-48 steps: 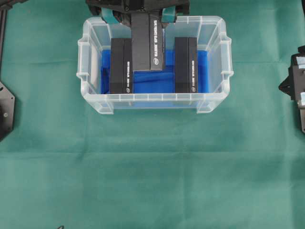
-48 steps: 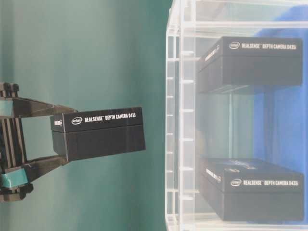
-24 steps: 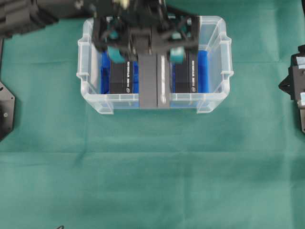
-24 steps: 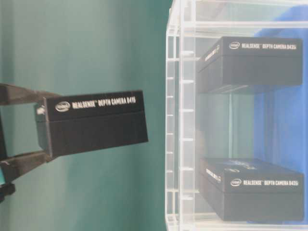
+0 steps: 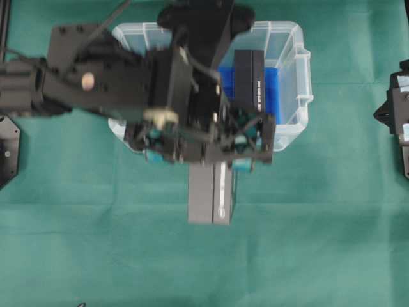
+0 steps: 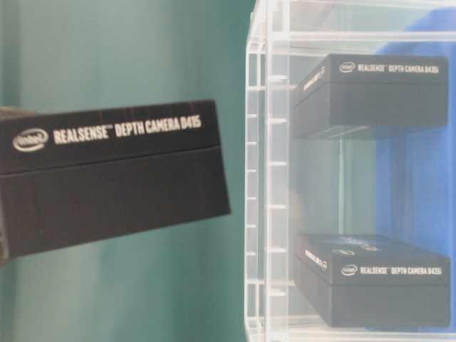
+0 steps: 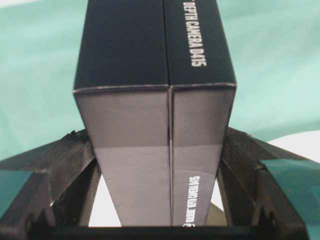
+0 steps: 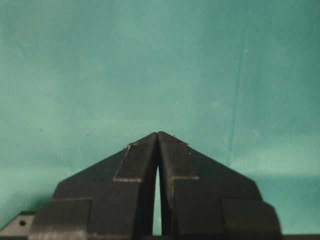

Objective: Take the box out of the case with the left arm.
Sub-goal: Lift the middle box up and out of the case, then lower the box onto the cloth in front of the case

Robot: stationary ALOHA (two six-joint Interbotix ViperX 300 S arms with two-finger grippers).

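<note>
1. The box [image 6: 110, 178] is showing white print on its black side, "intel REALSENSE DEPTH CAMERA D415"; two more boxes [image 6: 370, 92] in the case [image 6: 267, 178] are reading "D435i".
2. The left arm [image 5: 108, 83] is reaching across the case from the left, wrist bent down, its gripper [image 5: 195, 160] hanging over the case's near wall.
3. The fingers [image 7: 70, 165] are pressing the box's two long sides near one end, spread to the box's width.
4. The box is hanging upright in the air, outside the case, jutting out over the green cloth [image 5: 319, 243].
5. The right gripper [image 8: 158, 137] is closed and empty, its tips touching.
</note>
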